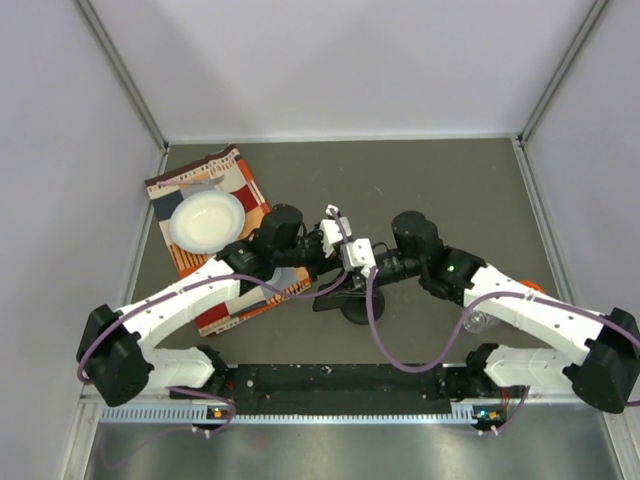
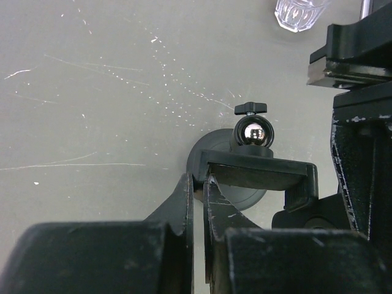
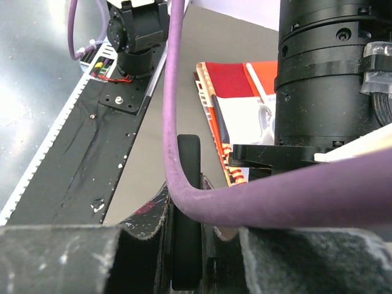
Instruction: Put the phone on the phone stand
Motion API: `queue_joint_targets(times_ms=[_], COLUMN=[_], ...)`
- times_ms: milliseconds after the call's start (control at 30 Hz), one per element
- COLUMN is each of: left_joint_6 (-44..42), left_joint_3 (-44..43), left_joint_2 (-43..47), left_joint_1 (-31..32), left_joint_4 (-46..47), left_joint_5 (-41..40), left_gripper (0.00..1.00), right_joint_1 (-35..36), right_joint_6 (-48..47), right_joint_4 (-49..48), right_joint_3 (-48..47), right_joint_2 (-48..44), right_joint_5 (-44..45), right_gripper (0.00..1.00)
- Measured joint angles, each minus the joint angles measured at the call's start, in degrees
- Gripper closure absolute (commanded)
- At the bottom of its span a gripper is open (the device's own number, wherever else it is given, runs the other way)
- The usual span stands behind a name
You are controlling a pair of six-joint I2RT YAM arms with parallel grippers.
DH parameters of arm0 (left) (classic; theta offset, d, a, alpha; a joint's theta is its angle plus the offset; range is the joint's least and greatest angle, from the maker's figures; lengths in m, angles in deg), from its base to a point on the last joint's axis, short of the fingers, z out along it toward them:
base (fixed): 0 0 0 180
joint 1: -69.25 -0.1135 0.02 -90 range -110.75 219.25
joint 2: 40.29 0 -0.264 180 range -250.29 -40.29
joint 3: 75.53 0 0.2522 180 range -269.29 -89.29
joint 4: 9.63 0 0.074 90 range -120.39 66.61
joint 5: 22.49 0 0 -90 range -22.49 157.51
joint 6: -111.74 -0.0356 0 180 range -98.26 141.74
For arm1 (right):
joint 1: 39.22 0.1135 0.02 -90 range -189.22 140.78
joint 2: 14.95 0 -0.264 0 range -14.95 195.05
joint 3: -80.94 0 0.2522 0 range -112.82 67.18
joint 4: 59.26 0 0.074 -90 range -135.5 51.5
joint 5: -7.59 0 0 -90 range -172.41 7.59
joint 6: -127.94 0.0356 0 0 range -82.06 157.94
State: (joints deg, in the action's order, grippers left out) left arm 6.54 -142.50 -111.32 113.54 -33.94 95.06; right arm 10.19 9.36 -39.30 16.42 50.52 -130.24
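Two tools are seen close together at the stand (image 2: 252, 146) in the middle of the desk (image 2: 92, 92). The right tool (image 3: 187, 191) is clenched on the phone (image 3: 188, 159), which is held on edge between its fingers, close to the stand and not yet seated. The left tool (image 2: 197, 182) is set with its fingers almost together at the left end of the bracket (image 2: 257, 176). Whether anything is gripped there cannot be told. Ahead of the left tool, the ball joint (image 2: 254, 131) is seen behind the bare bracket, with the disc base (image 2: 208, 153) under it on the desk. A glass (image 2: 297, 12) stands far ahead of that tool, and a cloth (image 3: 239, 92) lies beyond the right tool.

The step in hand is judged to be the delivery of the phone to the bracket. For the next move, the phone's lower edge needs to be lined up with the bracket's lip and lowered in squarely, with the stand steadied so that it is not tipped.
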Motion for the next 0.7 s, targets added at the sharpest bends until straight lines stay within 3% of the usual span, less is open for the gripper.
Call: queue_joint_targets(times_ms=[333, 700], left_joint_6=[2.3, 3.1], left_joint_3=[-0.2, -0.2], left_joint_2=[0.1, 0.1], left_joint_1=[-0.2, -0.2], left_joint_4=[-0.7, -0.7], left_joint_5=[0.3, 0.3], left_gripper=[1.0, 1.0], right_joint_1=[-0.1, -2.8], right_joint_6=[-1.7, -0.7], right_joint_4=[-6.2, -6.0], right_joint_3=[-0.3, 1.0], right_joint_2=[3.7, 2.3], right_joint_5=[1.0, -1.5], right_gripper=[1.0, 1.0])
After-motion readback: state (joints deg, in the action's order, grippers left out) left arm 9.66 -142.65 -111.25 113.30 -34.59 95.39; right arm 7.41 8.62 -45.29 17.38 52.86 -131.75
